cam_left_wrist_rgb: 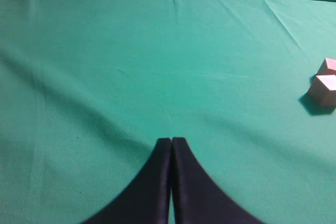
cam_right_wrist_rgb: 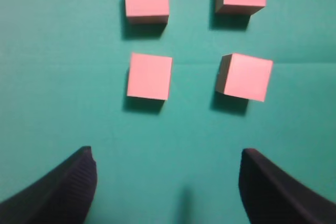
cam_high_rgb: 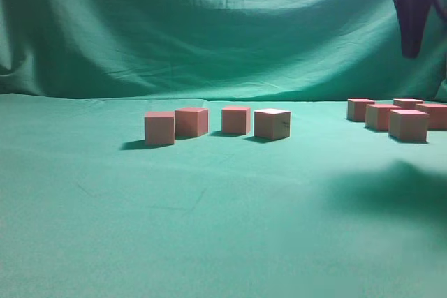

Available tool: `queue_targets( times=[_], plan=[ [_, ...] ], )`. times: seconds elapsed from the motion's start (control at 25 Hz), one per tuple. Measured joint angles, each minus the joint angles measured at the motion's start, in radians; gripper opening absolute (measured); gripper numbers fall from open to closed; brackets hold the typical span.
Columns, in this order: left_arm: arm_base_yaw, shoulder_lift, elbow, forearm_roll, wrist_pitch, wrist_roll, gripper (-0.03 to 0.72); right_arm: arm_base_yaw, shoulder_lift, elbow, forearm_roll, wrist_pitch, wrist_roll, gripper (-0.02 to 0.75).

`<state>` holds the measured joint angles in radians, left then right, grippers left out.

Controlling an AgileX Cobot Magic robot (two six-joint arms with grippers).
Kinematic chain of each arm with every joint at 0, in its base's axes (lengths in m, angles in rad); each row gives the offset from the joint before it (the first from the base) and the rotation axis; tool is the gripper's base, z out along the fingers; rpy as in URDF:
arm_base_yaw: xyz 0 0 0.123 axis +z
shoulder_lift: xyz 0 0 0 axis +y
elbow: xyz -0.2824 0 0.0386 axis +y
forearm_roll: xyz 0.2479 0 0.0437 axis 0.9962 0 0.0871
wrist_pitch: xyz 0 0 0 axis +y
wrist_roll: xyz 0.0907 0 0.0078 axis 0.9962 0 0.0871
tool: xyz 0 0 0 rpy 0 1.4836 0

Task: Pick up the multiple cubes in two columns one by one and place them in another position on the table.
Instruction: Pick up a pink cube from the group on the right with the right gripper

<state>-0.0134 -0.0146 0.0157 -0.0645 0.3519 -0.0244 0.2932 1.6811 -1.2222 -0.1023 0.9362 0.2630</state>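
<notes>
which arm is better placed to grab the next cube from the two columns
Likely the right. Its open gripper hangs over the cubes, nothing between its fingers. The left gripper is shut over bare table, cubes off to its side.

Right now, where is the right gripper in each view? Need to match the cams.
Exterior view: right gripper in the top right corner, hanging high above the table.
Left wrist view: not in it; only the left gripper, shut, at bottom centre.
Right wrist view: right gripper open, one finger in each bottom corner, four cubes ahead.
Shared landmark: the teal-green table, with pink cubes on it in every view.
</notes>
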Motion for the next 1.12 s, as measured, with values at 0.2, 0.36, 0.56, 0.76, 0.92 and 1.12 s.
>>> queue_targets(
  times=[0.2, 0.36, 0.56, 0.76, 0.92, 1.12],
  plan=[
    [0.0, 0.0, 0.0, 0.0, 0.0, 0.0, 0.0, -0.014, 0.09, 0.002, 0.008, -0.125, -0.009, 0.557],
    [0.0, 0.0, 0.0, 0.0, 0.0, 0.0, 0.0, -0.014, 0.143, 0.002, 0.016, -0.194, -0.011, 0.557],
    [0.0, 0.0, 0.0, 0.0, 0.0, 0.0, 0.0, -0.014, 0.184, 0.002, 0.018, -0.252, -0.011, 0.557],
    [0.0, 0.0, 0.0, 0.0, 0.0, 0.0, 0.0, -0.014, 0.221, 0.002, 0.018, -0.287, -0.012, 0.501],
    [0.0, 0.0, 0.0, 0.0, 0.0, 0.0, 0.0, -0.014, 0.244, 0.002, 0.018, -0.292, -0.012, 0.363],
    [0.0, 0.0, 0.0, 0.0, 0.0, 0.0, 0.0, -0.014, 0.246, -0.009, 0.02, -0.267, -0.012, 0.272]
  ],
)
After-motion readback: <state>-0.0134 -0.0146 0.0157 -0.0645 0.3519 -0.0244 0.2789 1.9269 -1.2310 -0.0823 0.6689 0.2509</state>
